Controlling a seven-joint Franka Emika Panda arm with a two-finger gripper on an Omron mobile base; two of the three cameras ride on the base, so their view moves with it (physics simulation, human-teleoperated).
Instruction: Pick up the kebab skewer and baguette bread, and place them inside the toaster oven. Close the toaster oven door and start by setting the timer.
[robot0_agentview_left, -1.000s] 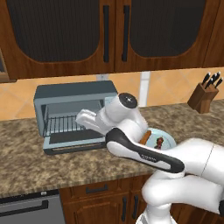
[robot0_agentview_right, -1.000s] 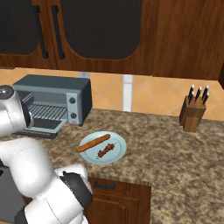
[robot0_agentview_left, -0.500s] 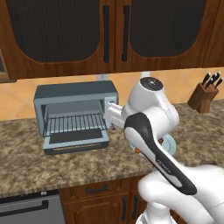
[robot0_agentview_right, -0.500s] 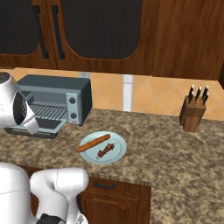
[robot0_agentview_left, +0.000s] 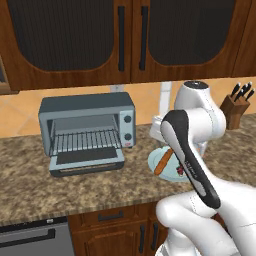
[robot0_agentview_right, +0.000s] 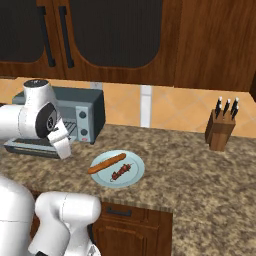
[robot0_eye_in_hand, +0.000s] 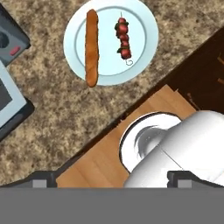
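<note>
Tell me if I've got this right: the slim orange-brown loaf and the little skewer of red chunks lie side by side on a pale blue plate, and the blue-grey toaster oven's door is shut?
Not quite. The slim orange-brown loaf and the skewer of red chunks do lie side by side on the pale blue plate, but the blue-grey toaster oven's door is open, folded down flat, as the left base view shows.

A speckled brown granite counter (robot0_agentview_right: 200, 175) runs along the tiled wall above wooden cabinets. The blue-grey toaster oven (robot0_agentview_left: 87, 130) sits on it at the left, its door (robot0_agentview_left: 87, 159) folded down flat over the stone. Near the front edge rests a pale blue plate (robot0_eye_in_hand: 148, 30), well apart from a wooden knife block (robot0_agentview_right: 221, 130) standing toward the wall at the right, holding what appear to be four or five dark-handled knives.
</note>
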